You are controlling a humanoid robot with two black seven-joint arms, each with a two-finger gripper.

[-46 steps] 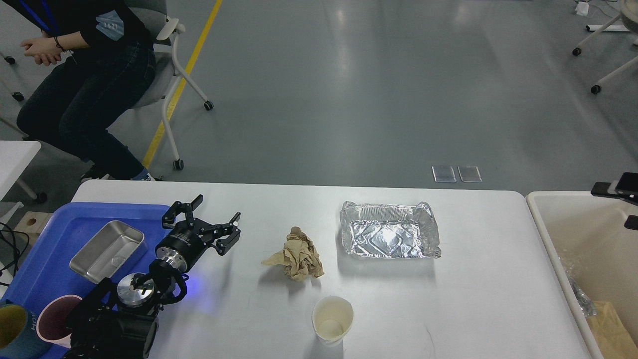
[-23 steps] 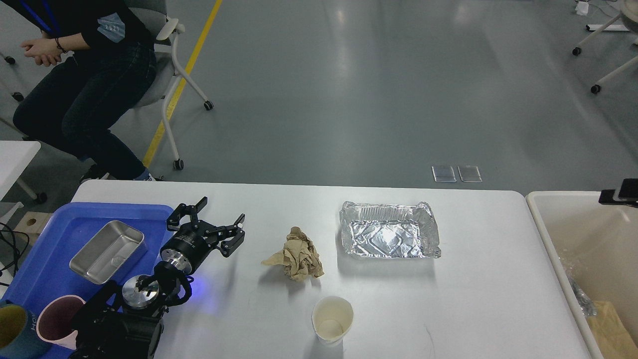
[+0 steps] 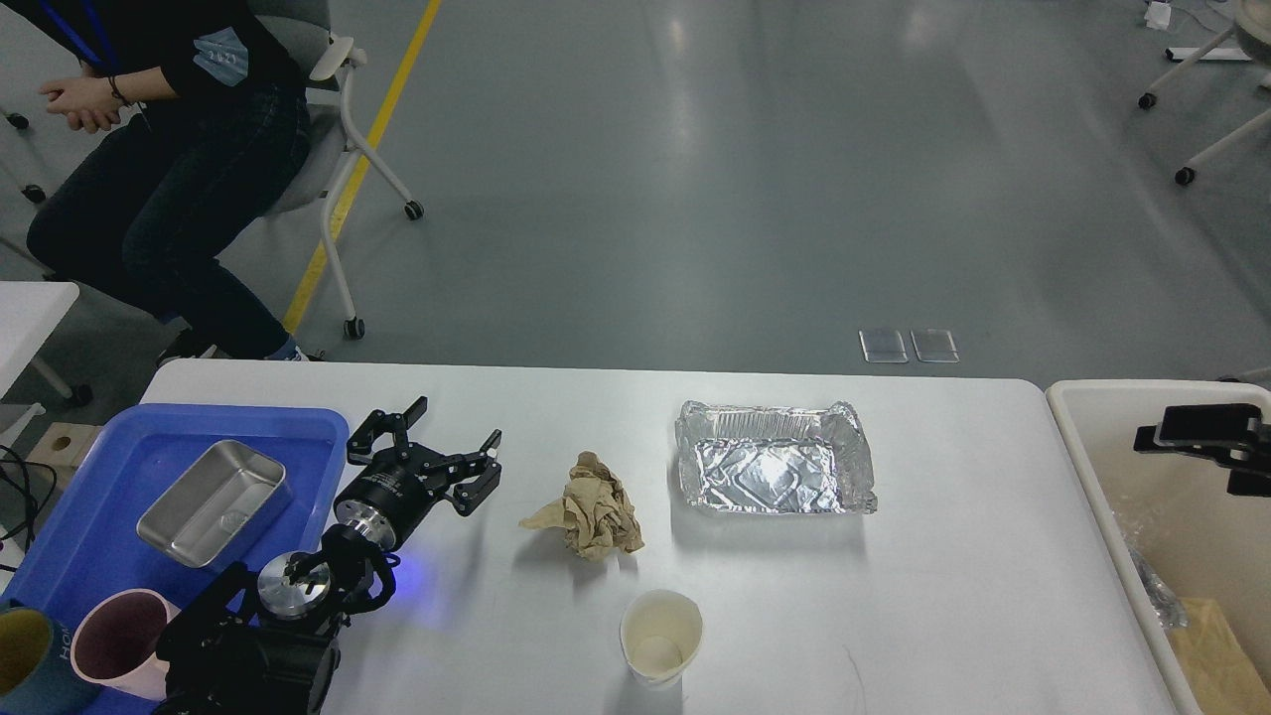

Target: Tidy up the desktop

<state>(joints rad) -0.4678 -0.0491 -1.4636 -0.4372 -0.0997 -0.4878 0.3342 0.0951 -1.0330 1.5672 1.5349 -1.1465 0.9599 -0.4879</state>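
While the left gripper (image 3: 445,447) hovers with jaws spread wide and empty, the white tabletop (image 3: 943,576) lies beneath it, and the crumpled brown paper (image 3: 591,506) sits just right of the jaws; beyond the paper stand a foil tray (image 3: 775,472) and paper cup (image 3: 660,638), bare surface between them. Right gripper (image 3: 1206,442) hangs over the cream bin (image 3: 1077,427), its jaws unreadable

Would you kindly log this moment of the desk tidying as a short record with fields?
surface: white desktop
loose items: crumpled brown paper, foil tray, paper cup, all apart
blue tray: steel pan, pink cup, dark blue cup
cream bin: right of the desktop
left tool: open, empty, left of the brown paper
right tool: over the bin, state unclear
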